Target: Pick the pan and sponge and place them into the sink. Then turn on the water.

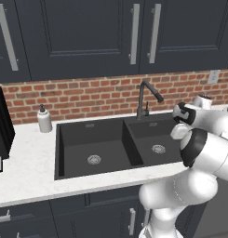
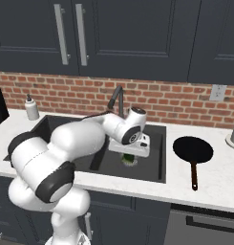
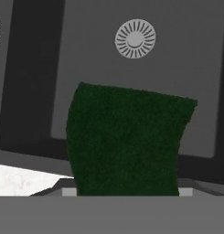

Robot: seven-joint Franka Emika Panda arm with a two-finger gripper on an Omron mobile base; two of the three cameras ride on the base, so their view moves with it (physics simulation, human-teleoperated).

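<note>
Green sponge [image 3: 125, 139] hanging above sink [image 2: 156, 165] basin, black pan [image 2: 193, 149] on counter

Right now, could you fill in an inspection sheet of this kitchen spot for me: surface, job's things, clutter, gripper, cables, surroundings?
Surface: white counter around a dark double sink; both basins hold nothing yet.
Job's things: sponge hangs in the gripper above the right basin; pan sits on the counter right of the sink, handle toward the front edge; no water runs from the faucet.
Clutter: soap bottle left of the sink.
Gripper: gripper shut on the sponge.
Cables: nothing seen.
Surroundings: brick wall, dark cabinets, wall outlet.
</note>
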